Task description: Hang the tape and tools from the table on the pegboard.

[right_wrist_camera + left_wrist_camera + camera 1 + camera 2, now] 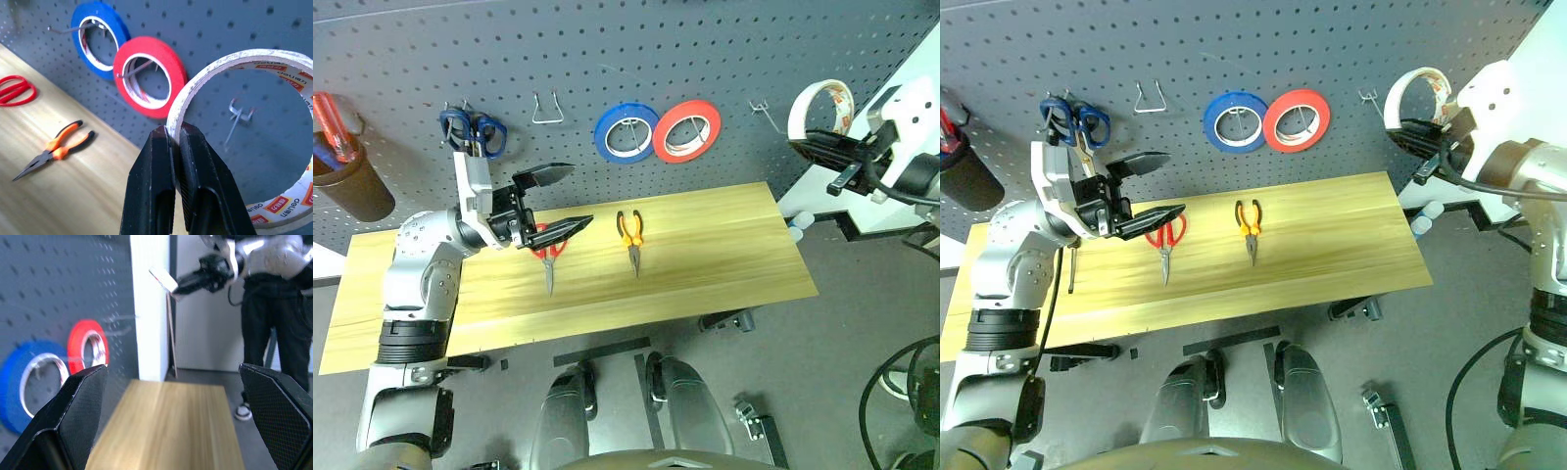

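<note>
My right tool (173, 139) pinches the tape (254, 132) by its thin rim (light, stiff, slippery hoop); left tool (560, 198) gapes empty.

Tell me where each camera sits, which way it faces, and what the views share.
Head stereo pair: looks forward and down over the table and pegboard; both arms show, left gripper open, right gripper shut on the white tape.
Left wrist: looks along the table between its own spread fingers toward a person's dark trousers.
Right wrist: faces the pegboard; its fingers pinch the tape's rim.
Shared: blue roll, red roll.
</note>
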Available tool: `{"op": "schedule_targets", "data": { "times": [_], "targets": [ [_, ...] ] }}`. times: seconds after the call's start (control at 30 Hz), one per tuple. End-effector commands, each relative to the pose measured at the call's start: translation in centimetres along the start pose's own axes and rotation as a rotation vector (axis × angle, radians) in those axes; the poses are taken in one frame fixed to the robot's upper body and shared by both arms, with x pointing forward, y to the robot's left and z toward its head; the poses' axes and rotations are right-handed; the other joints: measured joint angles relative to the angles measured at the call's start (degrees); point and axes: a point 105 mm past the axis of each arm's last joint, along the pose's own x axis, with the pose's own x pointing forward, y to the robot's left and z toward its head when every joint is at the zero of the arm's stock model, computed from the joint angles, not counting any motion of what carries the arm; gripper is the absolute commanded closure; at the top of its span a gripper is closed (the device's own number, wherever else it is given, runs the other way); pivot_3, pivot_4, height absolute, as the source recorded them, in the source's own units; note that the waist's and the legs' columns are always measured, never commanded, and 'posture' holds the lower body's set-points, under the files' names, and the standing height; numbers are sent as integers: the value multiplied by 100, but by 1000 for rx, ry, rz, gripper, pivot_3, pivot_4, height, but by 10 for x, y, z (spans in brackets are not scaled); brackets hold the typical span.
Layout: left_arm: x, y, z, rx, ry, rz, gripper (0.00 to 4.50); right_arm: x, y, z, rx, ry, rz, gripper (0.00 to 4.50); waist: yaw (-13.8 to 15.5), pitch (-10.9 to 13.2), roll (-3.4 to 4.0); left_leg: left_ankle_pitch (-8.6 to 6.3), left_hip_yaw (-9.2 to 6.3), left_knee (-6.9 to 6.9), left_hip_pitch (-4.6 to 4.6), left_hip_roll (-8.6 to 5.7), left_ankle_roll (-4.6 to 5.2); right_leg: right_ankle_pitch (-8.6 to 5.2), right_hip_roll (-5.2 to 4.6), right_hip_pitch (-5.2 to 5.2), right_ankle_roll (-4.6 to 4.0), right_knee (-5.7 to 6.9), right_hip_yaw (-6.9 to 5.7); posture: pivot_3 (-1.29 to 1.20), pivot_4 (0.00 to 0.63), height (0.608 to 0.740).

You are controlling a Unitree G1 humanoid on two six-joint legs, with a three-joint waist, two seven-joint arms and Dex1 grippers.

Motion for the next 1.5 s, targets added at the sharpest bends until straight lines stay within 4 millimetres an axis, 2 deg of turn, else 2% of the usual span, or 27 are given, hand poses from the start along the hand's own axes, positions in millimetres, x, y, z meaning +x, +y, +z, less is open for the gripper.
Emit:
{"op": "schedule_targets", "data": {
  "times": [0.03, 0.2, 0.5, 0.7, 0.83, 0.93, 1.07, 1.23, 1.37, 1.5],
  "targets": [
    [1, 7, 17, 50, -20, 11, 0, 15, -8, -2, -32, -22, -50, 4477, -4, -35, -11, 0, -1, 9, 0, 2, 0, 6, 3, 3, -3, 0, 0, -209, 124, 740],
    [2, 13, 19, 73, -6, 41, 0, 35, -10, -22, -20, 5, -63, 4477, -38, -85, -4, 3, -2, 48, -2, 8, 17, 39, 8, 17, 0, -1, 0, -189, 115, 740],
    [2, 16, 17, 69, -2, 80, 0, 74, -16, -44, 9, 13, -107, 4477, -44, -151, -2, 18, 4, 56, -2, 8, 31, 62, 9, 17, -5, 3, 4, -177, 119, 740],
    [-1, 18, 12, 49, 12, 101, 0, 107, -31, -50, 39, 8, -210, 4477, -115, -156, -2, 30, 5, 58, -1, 7, 35, 76, 8, 19, -12, 7, 5, -154, 131, 740],
    [-8, 19, 4, 14, 12, 146, 0, 122, -30, -50, 52, 11, -213, 4477, -118, -157, -1, 34, 7, 58, -1, 6, 39, 88, 4, 18, -23, 8, 8, -136, 137, 740],
    [-14, 16, -5, 7, 43, 154, 0, 124, -33, -47, 62, -14, -239, 3728, -115, -158, 0, 34, 7, 58, -1, 6, 39, 90, 5, 17, -26, 10, 9, -124, 137, 740],
    [-20, 14, -9, -7, 51, 178, 0, 117, -35, -41, 56, -59, -211, 2433, -99, -159, 2, 35, 7, 58, -1, 7, 38, 91, 4, 18, -27, 12, 10, -109, 134, 740],
    [-25, 10, -15, -16, 69, 192, 0, 88, -29, -35, 26, -59, -62, 791, 25, -161, 6, 38, 7, 58, 0, 7, 39, 92, 3, 18, -26, 14, 10, -108, 138, 740],
    [-27, 8, -19, -32, 86, 205, 0, 62, -2, -31, 79, 5, 107, 791, 105, -165, 12, 38, 5, 58, -1, 9, 40, 92, 1, 18, -26, 13, 10, -123, 147, 740],
    [-31, 8, -35, -52, 164, 232, 0, 55, 33, -41, 139, 100, 210, 791, 101, -170, 13, 37, 5, 64, 4, 13, 40, 88, 2, 20, -17, 13, 10, -136, 157, 740]
  ]
}}
